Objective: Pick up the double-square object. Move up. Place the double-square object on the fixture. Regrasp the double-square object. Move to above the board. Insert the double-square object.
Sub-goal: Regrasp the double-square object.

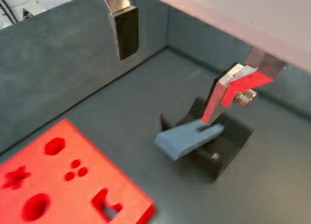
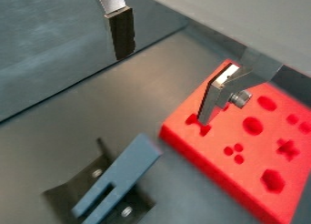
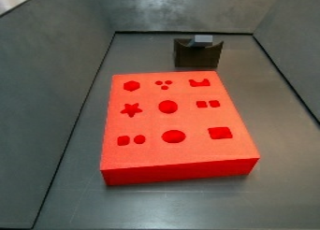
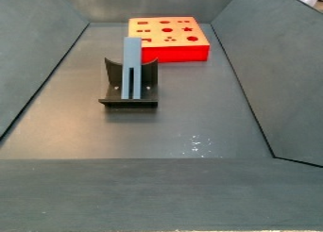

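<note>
While I watch through a wrist view, the hand [image 1: 183, 59] hangs above the grey floor [image 1: 97, 91] with its two silver fingers spread wide and nothing between them: one finger with its dark pad [image 1: 125, 32] sits well apart from the other finger [image 1: 225, 93], which reflects red. Below them the double-square object [image 1: 188, 137], a slate-blue bar, lies tilted in the notch of the fixture [image 1: 225, 147], a small near-black block, and a corner of the red board [image 1: 67, 178] with its star, circle and dot cut-outs shows near it. Through the second wrist camera I see the same released hand [image 2: 170, 68], one finger [image 2: 120, 27] far from the other finger [image 2: 219, 93]; the blue double-square object [image 2: 122, 178] rests along the fixture [image 2: 79, 187], and the board [image 2: 249, 141] lies beside it, apart from it. From a side view, the board [image 3: 169, 117] fills the middle of the floor [image 3: 75, 206], and the fixture [image 3: 196, 52] stands just behind its far edge with the double-square object [image 3: 199, 38] showing at its top; I cannot see the hand here. From the opposite side view, the double-square object [image 4: 132, 66] lies tilted in the fixture [image 4: 128, 92], the board [image 4: 171, 40] lies behind them, and the hand is out of frame.
</note>
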Controlling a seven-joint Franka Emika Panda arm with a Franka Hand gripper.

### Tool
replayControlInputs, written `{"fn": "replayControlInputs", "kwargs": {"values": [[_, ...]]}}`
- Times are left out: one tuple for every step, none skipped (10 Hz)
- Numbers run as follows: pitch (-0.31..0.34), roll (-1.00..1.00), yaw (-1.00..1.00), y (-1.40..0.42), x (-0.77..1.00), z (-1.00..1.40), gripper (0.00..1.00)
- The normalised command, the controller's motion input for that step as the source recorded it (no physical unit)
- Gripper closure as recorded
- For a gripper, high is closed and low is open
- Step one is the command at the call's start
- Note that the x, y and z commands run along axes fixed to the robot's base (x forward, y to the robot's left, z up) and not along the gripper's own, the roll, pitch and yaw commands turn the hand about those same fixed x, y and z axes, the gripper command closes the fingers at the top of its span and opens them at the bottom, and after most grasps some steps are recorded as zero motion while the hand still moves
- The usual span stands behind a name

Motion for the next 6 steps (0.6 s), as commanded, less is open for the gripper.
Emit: {"fn": "replayControlInputs", "kwargs": {"values": [[-0.008, 1.0, 0.03, -0.02, 0.0, 0.01, 0.0], [-0.007, 1.0, 0.04, -0.02, 0.0, 0.01, 0.0], [-0.001, 1.0, 0.04, -0.02, 0.0, 0.01, 0.0], [0.003, 1.0, 0.04, -0.02, 0.01, 0.01, 0.0], [0.009, 1.0, 0.04, -0.03, 0.02, 0.0, 0.0], [0.019, 1.0, 0.04, -0.02, 0.03, 0.0, 0.0]]}}
